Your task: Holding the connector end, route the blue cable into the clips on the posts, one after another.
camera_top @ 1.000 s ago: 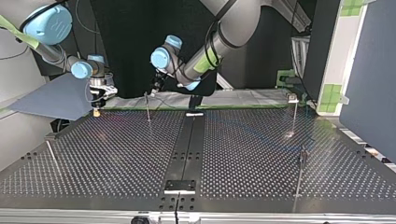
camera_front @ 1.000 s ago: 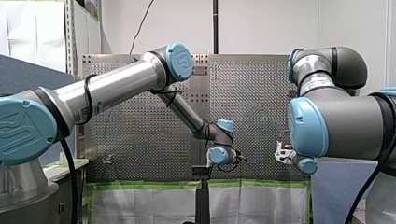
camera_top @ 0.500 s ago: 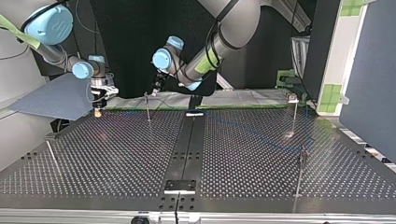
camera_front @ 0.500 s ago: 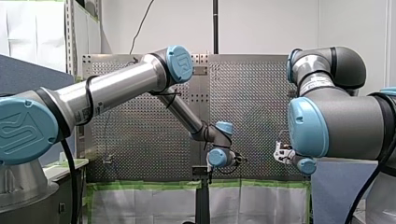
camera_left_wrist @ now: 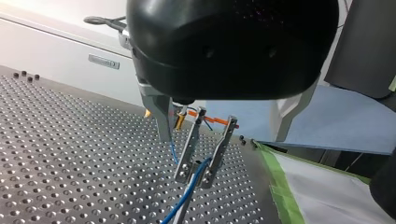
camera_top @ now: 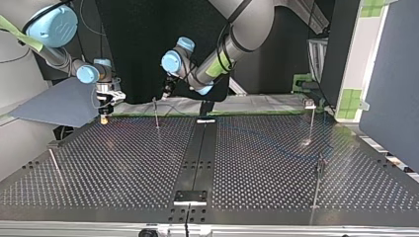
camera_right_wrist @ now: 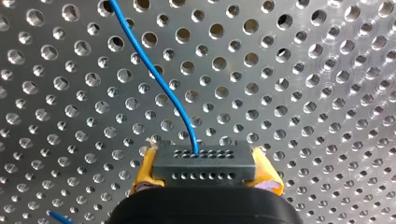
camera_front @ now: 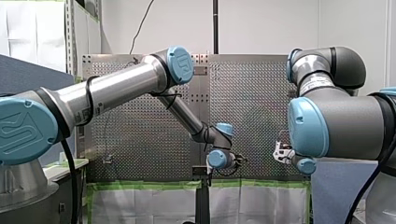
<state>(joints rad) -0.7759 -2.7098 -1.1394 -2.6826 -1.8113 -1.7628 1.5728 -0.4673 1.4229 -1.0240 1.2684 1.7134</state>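
My right gripper [camera_right_wrist: 205, 171] is clamped on the connector [camera_right_wrist: 204, 161], with a yellow pad at each end of it. It sits low over the desk [camera_right_wrist: 303, 93], at the arms'-side corner at the top view's left. The blue cable [camera_right_wrist: 154, 70] leaves the connector and heads for the clip [camera_left_wrist: 190, 148] on the post [camera_top: 156, 114] by that same edge. My left gripper [camera_left_wrist: 222, 137] hangs over that clip with its fingers spread wide, holding nothing. The cable lies low between the clip's two prongs.

I judge that seating the cable in this clip is the step in hand. Next, I'd draw the connector away to tension the cable, then carry it toward another post. I cannot tell how many clips are already filled.
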